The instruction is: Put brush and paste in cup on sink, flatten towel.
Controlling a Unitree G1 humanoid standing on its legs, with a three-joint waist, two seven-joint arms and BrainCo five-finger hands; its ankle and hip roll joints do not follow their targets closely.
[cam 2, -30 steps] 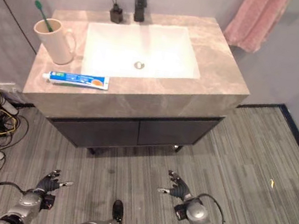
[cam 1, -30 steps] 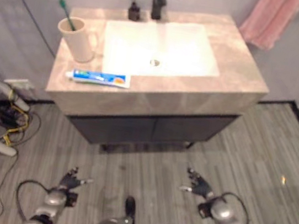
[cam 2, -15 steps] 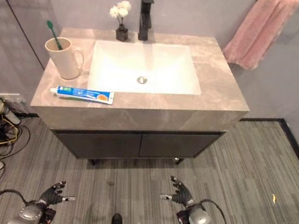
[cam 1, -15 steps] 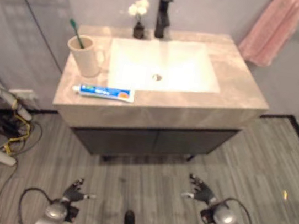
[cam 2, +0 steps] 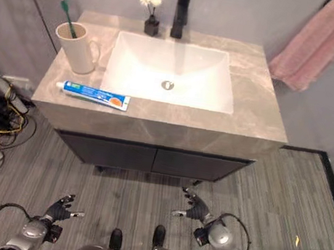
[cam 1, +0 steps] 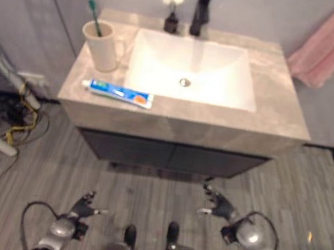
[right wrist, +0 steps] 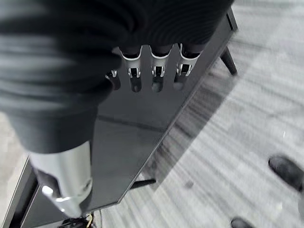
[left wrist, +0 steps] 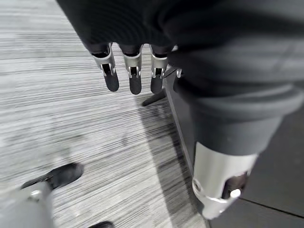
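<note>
Camera shift is the main change: against a second ago the whole scene has slid and the sink top [cam 2: 242, 120] sits squarer in front of me, so my head moved, not the things. Toothbrush [cam 2: 68, 16] stands in the cup [cam 2: 78, 47] at the counter's left end, same as before, so that part looks done. Toothpaste [cam 2: 93, 95] lies flat on the counter by the front edge, just beside the cup, not in it. Pink towel [cam 2: 318, 44] hangs bunched on the wall to the right, not flattened. My left hand [cam 2: 61, 206] and right hand [cam 2: 195, 209] stay low over the floor, well apart from the counter, fingers straight and relaxed, holding nothing. No progress on paste or towel; next I'd judge a reach for the paste.
</note>
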